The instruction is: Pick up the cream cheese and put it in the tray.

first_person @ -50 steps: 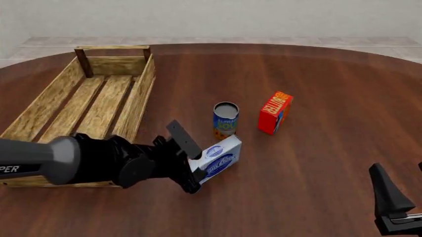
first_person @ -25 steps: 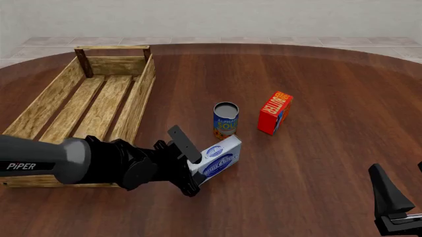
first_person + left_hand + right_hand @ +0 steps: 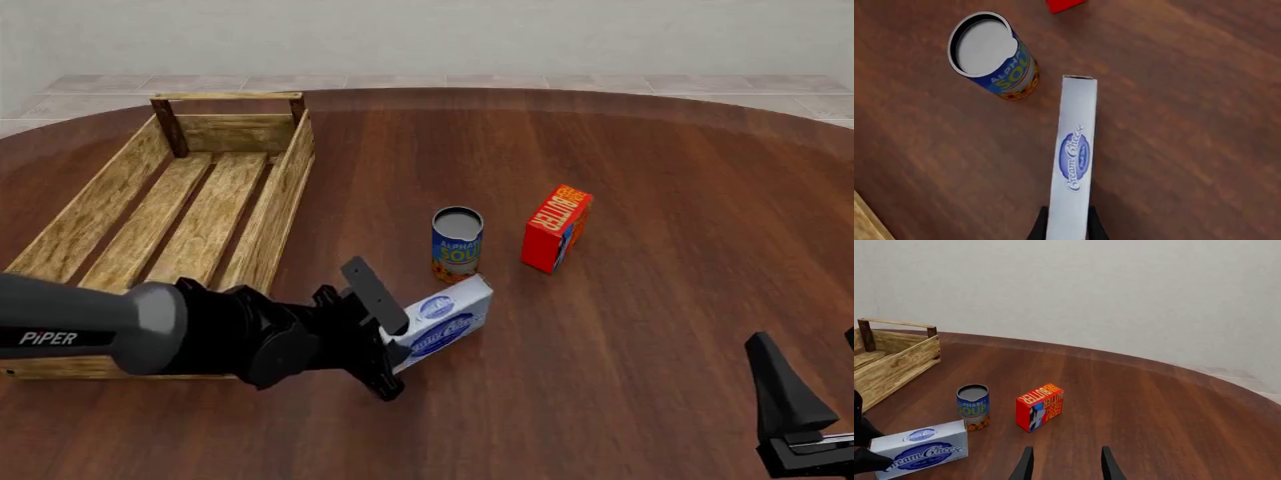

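The left tool [image 3: 388, 335] stays clamped on the cream cheese [image 3: 445, 319], now nudged slightly rightward; the right tool [image 3: 1063, 467] remains parted, idle.

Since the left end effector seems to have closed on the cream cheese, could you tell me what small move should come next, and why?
Probably a short lift straight up: the left end effector grips the cream cheese at one end, low beside the soup can, and the tray wall must be cleared.

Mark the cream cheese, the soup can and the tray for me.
cream cheese [image 3: 445, 322], front view, on its white face with the logo.
soup can [image 3: 457, 243], front view, on its label.
tray [image 3: 280, 196], front view, on its right side wall.
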Controlling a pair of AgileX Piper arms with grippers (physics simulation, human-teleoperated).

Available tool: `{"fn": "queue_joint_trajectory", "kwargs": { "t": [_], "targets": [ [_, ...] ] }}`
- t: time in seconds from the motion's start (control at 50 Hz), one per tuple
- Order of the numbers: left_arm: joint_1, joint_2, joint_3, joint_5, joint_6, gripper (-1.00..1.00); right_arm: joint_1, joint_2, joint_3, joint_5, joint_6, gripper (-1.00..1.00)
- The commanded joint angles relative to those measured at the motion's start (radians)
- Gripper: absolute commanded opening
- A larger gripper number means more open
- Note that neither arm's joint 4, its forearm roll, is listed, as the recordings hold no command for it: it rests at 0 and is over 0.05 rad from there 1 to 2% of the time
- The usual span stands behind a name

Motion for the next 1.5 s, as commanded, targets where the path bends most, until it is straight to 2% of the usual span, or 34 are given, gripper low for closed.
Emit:
{"fn": "queue_joint_trajectory", "kwargs": {
  "t": [0.02, 0.3, 0.42, 0.6, 0.8, 0.88, 0.94, 1.14, 1.3, 1.5],
  "targets": [
    [0.004, 0.007, 0.006, -0.011, 0.022, -1.0, 0.001, 0.0, 0.0, 0.0, -0.003, 1.0],
    [0.018, -0.051, 0.034, -0.014, 0.039, -1.0, 0.002, 0.0, 0.0, 0.004, -0.005, 1.0],
    [0.021, -0.109, 0.039, 0.014, 0.051, -1.0, 0.005, 0.003, -0.001, 0.005, -0.006, 1.0],
    [0.017, -0.208, 0.038, 0.068, 0.033, -1.0, 0.007, 0.003, -0.001, 0.007, -0.007, 1.0],
    [0.024, -0.293, -0.01, 0.161, 0.025, -1.0, 0.007, 0.0, 0.0, 0.01, -0.007, 1.0],
    [0.047, -0.318, -0.045, 0.194, 0.039, -1.0, 0.008, 0.0, 0.0, 0.01, -0.006, 1.0],
    [0.059, -0.33, -0.072, 0.217, 0.023, -1.0, 0.01, 0.0, 0.0, 0.011, -0.007, 1.0],
    [0.079, -0.364, -0.078, 0.237, -0.001, -1.0, 0.011, 0.0, 0.0, 0.012, -0.007, 1.0],
    [0.154, -0.373, -0.093, 0.239, -0.022, -1.0, 0.012, 0.004, -0.001, 0.009, -0.008, 1.0],
    [0.181, -0.399, -0.116, 0.266, -0.048, -1.0, 0.011, 0.004, -0.001, 0.009, -0.007, 1.0]
  ]
}}
